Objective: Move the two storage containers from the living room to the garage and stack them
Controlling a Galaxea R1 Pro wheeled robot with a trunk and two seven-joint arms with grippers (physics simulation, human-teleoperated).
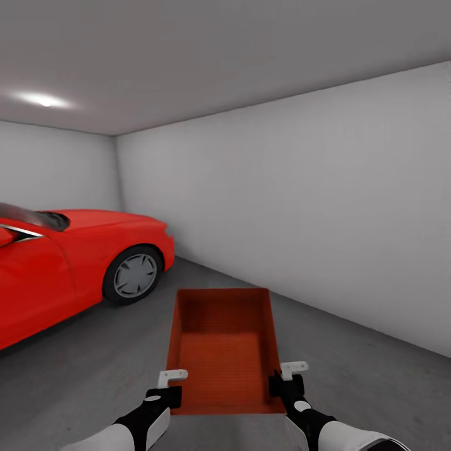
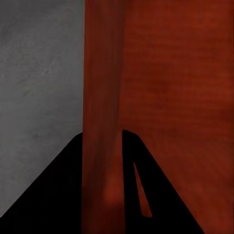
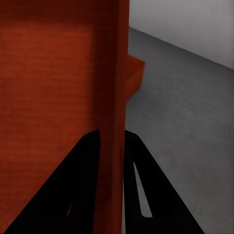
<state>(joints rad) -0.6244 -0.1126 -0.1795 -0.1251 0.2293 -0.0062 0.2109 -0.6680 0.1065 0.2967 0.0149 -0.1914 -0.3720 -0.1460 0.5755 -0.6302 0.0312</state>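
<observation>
We're in the garage, and there's plenty of room ahead. The white wall [image 1: 300, 207] runs along the right side and angles away to the far corner, meeting the floor [image 1: 351, 369] in a long clean line. That dark grey concrete lies open in front and off to the right, all the way to the wall's foot.

Over on the left sits the red car [image 1: 69, 263], nose pointing right toward the white wall, its front wheel [image 1: 133, 274] just beyond the container's far left corner. It narrows the lane on that side; the gap between car and wall is the free corridor, and the container sits right in it.

Now the storage container [image 1: 225, 344]: orange-red, open top, held out in front between both arms, its long axis pointing forward, inside bare.

The left gripper [image 2: 102, 141] is pinching the left side wall near the closest corner, one finger outside, one inside, wall sandwiched between them. The right gripper [image 3: 112, 139] is doing the same on the right side wall, fingers pressed to either face.

In the right wrist view, an orange-red corner [image 3: 134, 73] pokes out beyond the held wall, down near the floor; whether it's a second container I can't tell.
</observation>
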